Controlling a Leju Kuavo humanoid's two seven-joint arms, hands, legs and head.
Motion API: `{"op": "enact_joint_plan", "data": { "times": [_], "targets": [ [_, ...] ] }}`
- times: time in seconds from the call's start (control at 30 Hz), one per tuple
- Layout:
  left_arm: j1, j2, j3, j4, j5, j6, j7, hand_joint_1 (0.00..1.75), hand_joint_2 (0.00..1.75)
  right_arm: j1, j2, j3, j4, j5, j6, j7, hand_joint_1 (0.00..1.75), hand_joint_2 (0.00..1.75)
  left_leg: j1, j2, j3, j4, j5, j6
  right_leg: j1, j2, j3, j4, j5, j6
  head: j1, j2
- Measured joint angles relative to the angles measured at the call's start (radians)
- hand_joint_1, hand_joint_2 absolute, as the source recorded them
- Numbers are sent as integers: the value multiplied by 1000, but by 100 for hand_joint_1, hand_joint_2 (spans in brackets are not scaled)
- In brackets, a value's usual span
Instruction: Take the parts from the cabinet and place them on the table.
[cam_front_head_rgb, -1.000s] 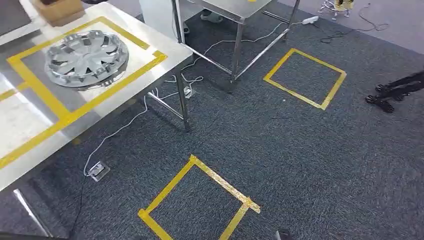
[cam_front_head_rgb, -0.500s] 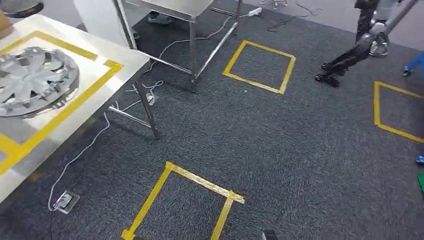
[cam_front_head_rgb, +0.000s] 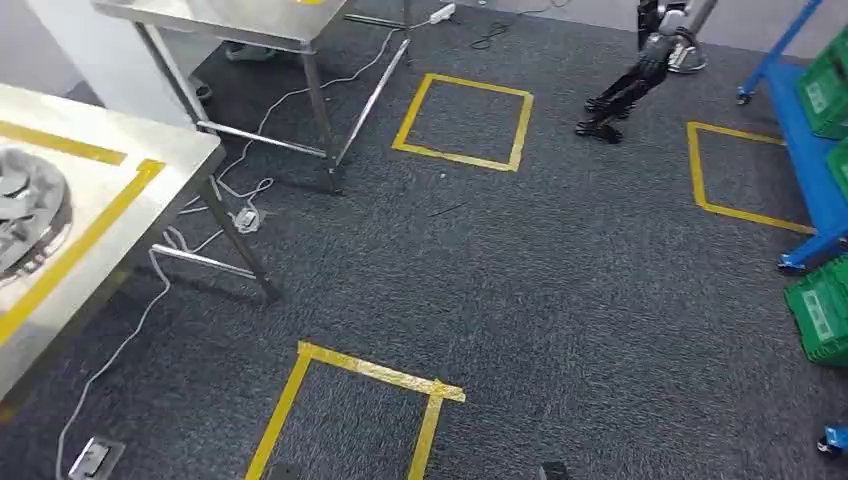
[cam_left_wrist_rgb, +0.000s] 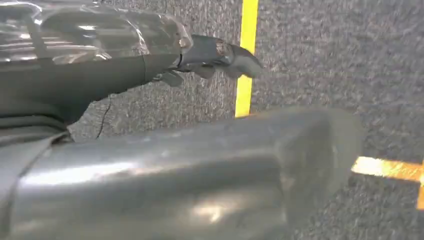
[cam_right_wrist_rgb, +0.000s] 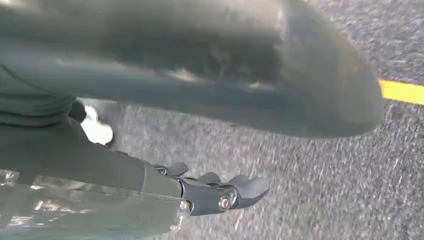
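Note:
A silver wheel cover (cam_front_head_rgb: 20, 215) lies inside yellow tape on the steel table (cam_front_head_rgb: 150, 165) at the far left of the head view. At the right edge stands a blue rack (cam_front_head_rgb: 800, 150) with green bins (cam_front_head_rgb: 825, 310). My left hand (cam_left_wrist_rgb: 210, 52) hangs over the grey carpet beside a yellow tape line, fingers stretched out and holding nothing. My right hand (cam_right_wrist_rgb: 220, 192) also hangs above the carpet, its fingers loosely extended and empty.
A second steel table (cam_front_head_rgb: 250, 25) stands at the back left, with white cables (cam_front_head_rgb: 240, 200) and a floor socket (cam_front_head_rgb: 90, 458) under the tables. Yellow tape squares (cam_front_head_rgb: 465, 120) mark the carpet. Another robot's dark legs (cam_front_head_rgb: 630, 85) stand at the back.
The camera has turned to the right: the table and wheel cover slid toward the left edge, and the blue rack with green bins came into view on the right.

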Motion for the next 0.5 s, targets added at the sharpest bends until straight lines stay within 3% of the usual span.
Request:
{"op": "enact_joint_plan", "data": {
  "times": [0.03, 0.07, 0.1, 0.13, 0.17, 0.2, 0.23, 0.27, 0.33, 0.37, 0.4, 0.43, 0.5],
  "targets": [
    [5, 5, 0, 0, 0, -4, 6, 0, 0, 2, 4, 3, 0, -1, -3, 5, 0, 0, 0, 2, -23, 21, 8, -1, 0, 16, 2, 2, -2, 1, -1, 0],
    [7, 9, -1, 1, 1, -9, 15, 0, 0, 4, 8, 4, 0, -3, -7, 10, 0, 0, 0, 3, -25, 1, 41, -3, 0, 32, 5, 4, -6, 3, -3, 0],
    [7, 14, -1, 1, 1, -11, 20, 0, 0, 8, 12, 5, 1, -9, -11, 12, 0, 0, 1, 2, -8, -57, 95, -3, -2, 47, 10, 9, -12, 5, -5, 0],
    [6, 18, -1, 1, 1, -12, 24, 0, 0, 8, 13, 5, 2, -11, -14, 14, 0, 0, 3, -14, 24, -140, 157, -4, -5, 61, 14, 17, -19, 10, -7, 0],
    [6, 22, -1, 2, 1, -12, 26, 0, 0, 7, 14, 6, 2, -12, -16, 15, 0, 0, 8, -56, 50, -213, 192, -4, -9, 74, 16, 27, -28, 16, -11, 0],
    [5, 25, -1, 2, 1, -12, 28, 0, 0, 6, 14, 8, 2, -15, -19, 15, 0, 0, 12, -121, 55, -213, 173, -4, -7, 85, 8, 33, -34, 24, -16, 0],
    [6, 27, -1, 2, 1, -12, 25, 0, 0, 2, 13, 12, 2, -15, -20, 19, 0, 0, 14, -107, 71, -243, 161, 3, -10, 99, 1, 43, -36, 29, -16, 0],
    [7, 29, -1, 2, 2, -11, 18, 0, 0, 0, 13, 13, 2, -18, -21, 21, 0, 0, 8, -101, 71, -242, 161, 7, -17, 111, -2, 40, -33, 33, -14, 0],
    [8, 31, -1, 3, 2, -11, 4, 0, 0, 3, 14, 16, 2, -20, -23, 24, 0, 0, 7, -68, 79, -245, 161, 21, -19, 144, -9, 32, -28, 44, -17, 0],
    [7, 31, -1, 2, 3, -10, 1, 0, 0, 5, 13, 19, 2, -21, -24, 27, 0, 0, 10, -48, 85, -253, 162, 25, -17, 117, -10, 45, -39, 48, -14, 0],
    [7, 32, -1, 3, 3, -10, -2, 0, 0, 5, 16, 21, 3, -21, -24, 27, 0, 0, 8, -29, 93, -257, 158, 31, -11, 47, -27, 83, -59, 53, -1, 0],
    [9, 32, -1, 3, 3, -10, -4, 0, 0, 1, 16, 21, 3, -21, -24, 27, 0, 0, 5, -8, 99, -257, 154, 36, -13, 14, -62, 147, -89, 59, 9, 0],
    [13, 35, -1, 3, 3, -10, -3, 0, 0, -5, 16, 21, 2, -21, -24, 27, 0, 0, 1, 36, 104, -257, 144, 38, -14, -11, -150, 304, -148, 64, 16, 0]
  ]
}}
